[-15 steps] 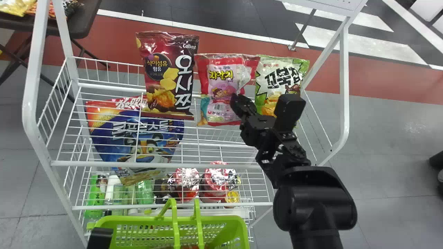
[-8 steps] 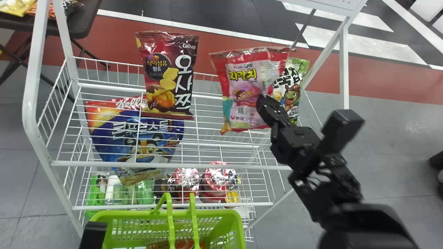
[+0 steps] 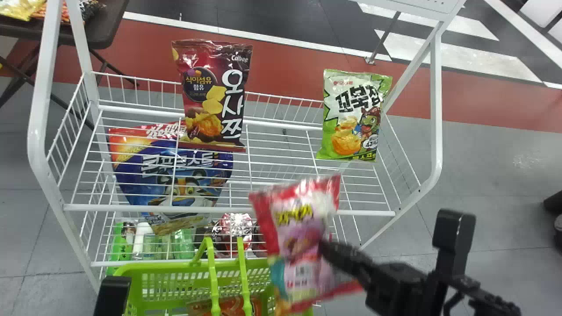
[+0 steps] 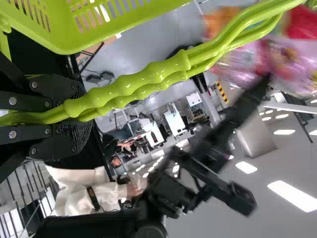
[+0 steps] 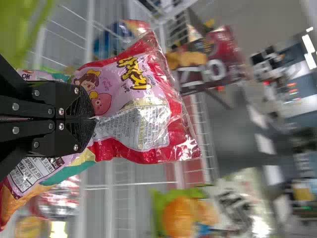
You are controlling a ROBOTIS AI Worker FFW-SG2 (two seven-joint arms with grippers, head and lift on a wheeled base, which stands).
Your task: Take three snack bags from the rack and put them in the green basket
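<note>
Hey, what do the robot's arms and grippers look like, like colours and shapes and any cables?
The left gripper and right gripper are black, with flat linkage pieces, round silvery screws and finely ridged finger pads. The right arm is black too, with a blocky part and a thin dark cable.

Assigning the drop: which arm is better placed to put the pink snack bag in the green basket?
Right, I'd say. The right gripper has the snack bag pinched, near the green basket in the head view. The left gripper is occupied, holding the basket's handles.
</note>
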